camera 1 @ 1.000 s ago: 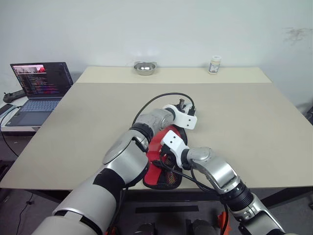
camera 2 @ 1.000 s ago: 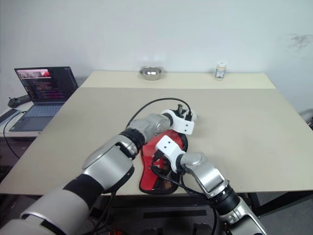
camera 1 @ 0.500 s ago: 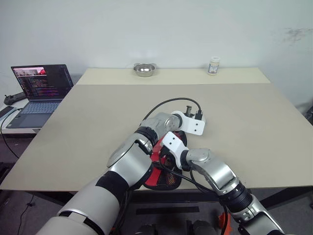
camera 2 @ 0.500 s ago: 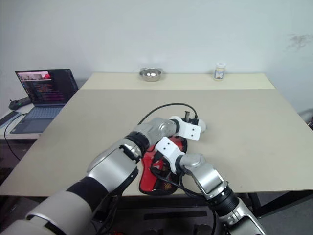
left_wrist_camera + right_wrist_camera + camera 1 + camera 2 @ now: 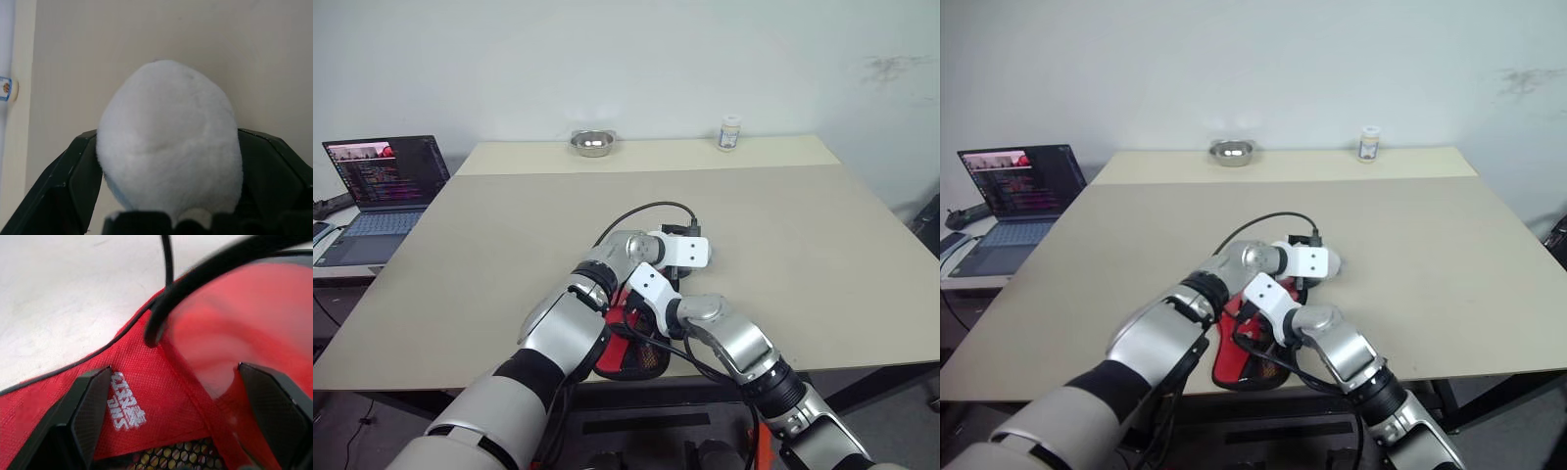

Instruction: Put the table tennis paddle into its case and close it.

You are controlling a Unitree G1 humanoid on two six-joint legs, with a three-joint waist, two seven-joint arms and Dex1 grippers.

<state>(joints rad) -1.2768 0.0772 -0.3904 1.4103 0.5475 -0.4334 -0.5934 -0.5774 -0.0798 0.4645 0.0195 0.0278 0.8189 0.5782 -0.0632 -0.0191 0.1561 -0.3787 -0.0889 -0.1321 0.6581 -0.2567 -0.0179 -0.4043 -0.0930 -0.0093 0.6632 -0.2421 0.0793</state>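
The case (image 5: 628,345) lies flat near the table (image 5: 822,255) front edge; wide bare surface beyond.

red case (image 5: 628,338) with mesh pocket, flat at the table's near edge, partly under the arms

Both arms are silver-grey metal shells with black bands at the joints — the left arm (image 5: 570,328) thick and rounded, the right arm (image 5: 732,341) slimmer. Each wrist carries a white block with small dark screw dots. Black cables (image 5: 636,211) loop from the wrists — the fingers (image 5: 84,412) are matt black, angular plastic.
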